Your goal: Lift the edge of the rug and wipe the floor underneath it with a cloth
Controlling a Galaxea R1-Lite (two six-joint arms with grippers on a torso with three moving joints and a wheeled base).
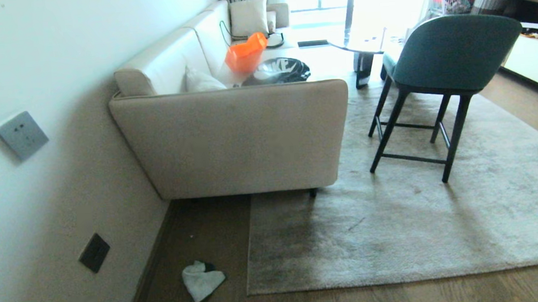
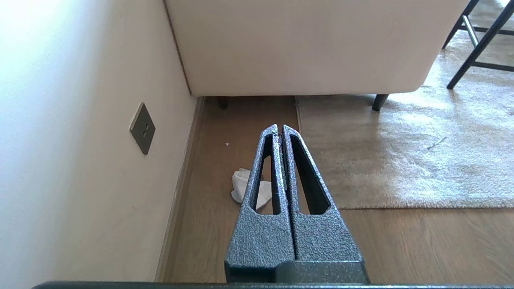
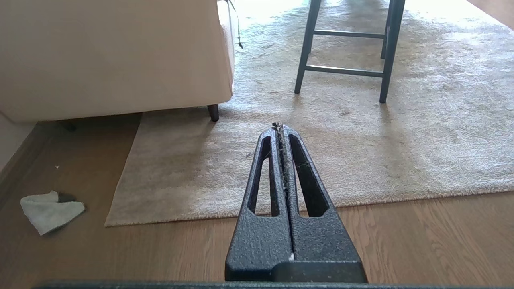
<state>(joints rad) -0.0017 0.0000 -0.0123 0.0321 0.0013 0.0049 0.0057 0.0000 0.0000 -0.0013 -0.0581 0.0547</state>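
Both pincers are closed and hold nothing. The cloth (image 2: 247,188) lies on the floor (image 2: 401,241) just past the left gripper (image 2: 280,129), beside the rug edge (image 1: 254,284); from the right gripper (image 3: 280,127) it sits well off toward the wall. By my judgement, the left arm is nearer.

The floor (image 1: 402,298) is smooth, slightly glossy wood-grain plank. The rug edge (image 1: 249,247) is short plush pile. The cloth (image 1: 202,281) is soft terry.
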